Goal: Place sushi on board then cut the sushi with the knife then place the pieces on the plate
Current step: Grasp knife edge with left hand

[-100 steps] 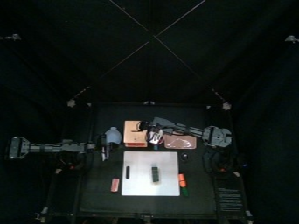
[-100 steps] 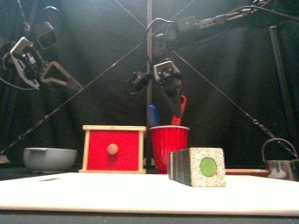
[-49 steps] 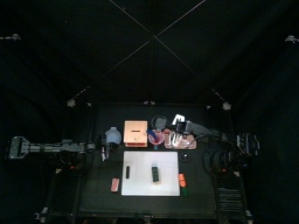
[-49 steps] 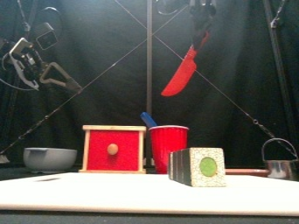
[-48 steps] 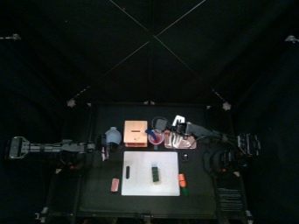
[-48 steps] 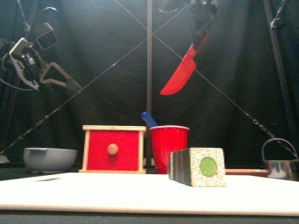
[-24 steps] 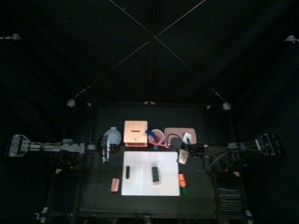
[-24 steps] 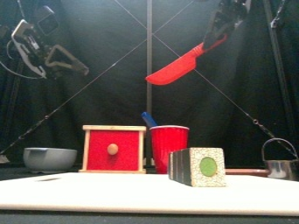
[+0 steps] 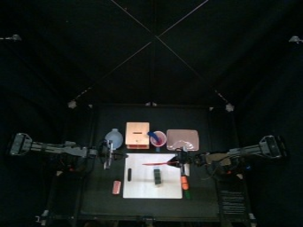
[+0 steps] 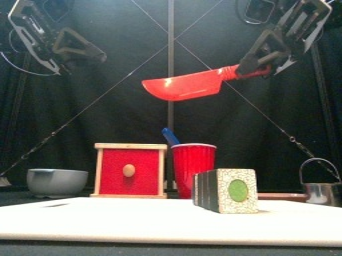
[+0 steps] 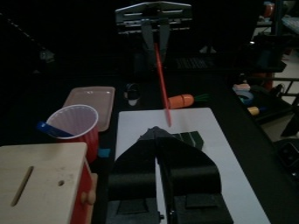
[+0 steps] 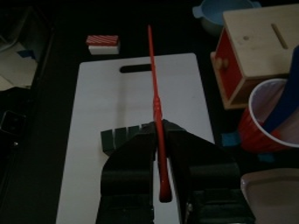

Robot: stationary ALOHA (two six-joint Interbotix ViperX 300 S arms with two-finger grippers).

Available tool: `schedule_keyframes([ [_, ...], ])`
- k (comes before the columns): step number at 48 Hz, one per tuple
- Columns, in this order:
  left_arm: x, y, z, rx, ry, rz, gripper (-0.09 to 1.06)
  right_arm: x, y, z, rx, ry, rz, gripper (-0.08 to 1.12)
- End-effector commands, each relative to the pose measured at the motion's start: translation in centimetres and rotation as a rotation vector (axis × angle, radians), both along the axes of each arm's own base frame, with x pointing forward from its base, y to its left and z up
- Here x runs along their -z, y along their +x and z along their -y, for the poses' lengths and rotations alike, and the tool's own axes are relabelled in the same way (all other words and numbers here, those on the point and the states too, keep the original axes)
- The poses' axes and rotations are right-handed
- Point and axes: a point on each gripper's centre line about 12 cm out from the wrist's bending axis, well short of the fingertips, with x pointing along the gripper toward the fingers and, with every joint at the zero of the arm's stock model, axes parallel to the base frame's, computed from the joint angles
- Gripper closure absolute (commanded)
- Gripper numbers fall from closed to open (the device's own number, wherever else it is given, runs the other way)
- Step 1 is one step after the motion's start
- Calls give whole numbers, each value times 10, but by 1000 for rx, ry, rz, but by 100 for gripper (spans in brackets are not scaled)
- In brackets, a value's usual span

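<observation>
The dark green sushi roll (image 9: 157, 176) (image 10: 227, 190) stands on the white cutting board (image 9: 140, 168) (image 10: 134, 222). My right gripper (image 9: 187, 160) (image 10: 262, 60) is shut on the handle of the red knife (image 9: 161, 163) (image 10: 187, 88), which hangs level high above the board. In the right wrist view the red knife (image 12: 156, 105) points out over the board (image 12: 117, 96), and the jaws partly hide the sushi (image 12: 126, 136). My left gripper (image 9: 106, 156) (image 10: 60, 45) hovers at the board's left with nothing in it. The pink plate (image 9: 182, 138) lies behind the board.
Behind the board stand the wooden box (image 9: 137, 135) (image 10: 130, 170), the red cup (image 9: 158, 138) (image 10: 194, 165) with the blue knife (image 10: 170, 135), and the blue-grey bowl (image 9: 115, 137) (image 10: 56, 181). The small metal pot (image 10: 318, 184) is at the right. Small toy foods (image 9: 116, 186) (image 9: 186, 183) flank the board.
The right gripper lifted the red knife out of the cup, swung it to the right and forward, and turned it level above the board. The left gripper rose slightly.
</observation>
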Motion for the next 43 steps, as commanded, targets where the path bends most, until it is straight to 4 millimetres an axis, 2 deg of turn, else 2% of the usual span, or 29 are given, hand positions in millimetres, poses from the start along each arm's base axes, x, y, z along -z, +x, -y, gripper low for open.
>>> schedule_keyframes([
  [1,-5,12,2,-4,-27,-7,46,-2,4,4,7,6,19,57],
  [8,3,26,2,-17,-57,-90,21,6,10,7,15,3,-6,57],
  [15,10,41,4,-18,-63,-188,7,11,15,7,18,2,-26,57],
  [30,33,80,7,-16,-53,-380,6,15,20,6,13,4,-34,57],
  [43,56,109,10,-10,-43,-461,6,19,22,6,10,12,-39,57],
])
